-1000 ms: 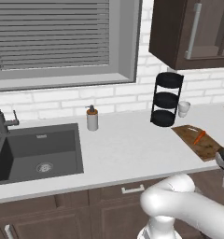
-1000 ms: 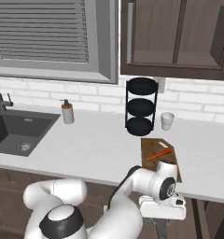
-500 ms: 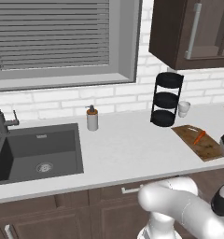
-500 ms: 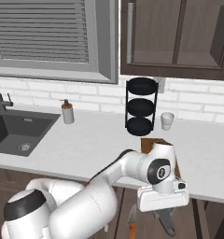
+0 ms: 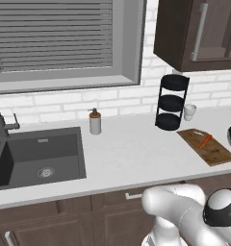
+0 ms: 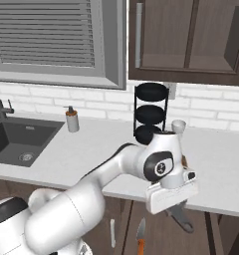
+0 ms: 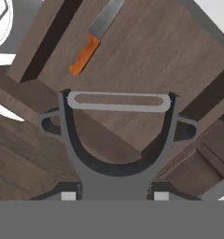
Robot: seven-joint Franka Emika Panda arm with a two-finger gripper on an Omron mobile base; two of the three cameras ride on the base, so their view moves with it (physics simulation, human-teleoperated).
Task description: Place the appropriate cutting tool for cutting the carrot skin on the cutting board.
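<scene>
Peeler [image 7: 118, 140], a grey Y-shaped tool with a slim metal blade across its fork, sits pinched by its handle between the robot's dark fingertips, blade outward, apparently lifted from an open drawer below the counter for carrying up. Behind the brown wooden cutting board [image 5: 211, 150], a black three-tier rack [image 5: 171, 102] and a white cup [image 5: 189, 112] stand by the wall. On the cutting board lies the small orange carrot [image 5: 205, 141], its thick end toward the handle cut-out, waiting to be skinned. Below the counter edge the gripper [image 6: 183, 219] hangs with the peeler, above an orange-handled steel knife [image 7: 94, 35] lying in the drawer, rightly passed over.
</scene>
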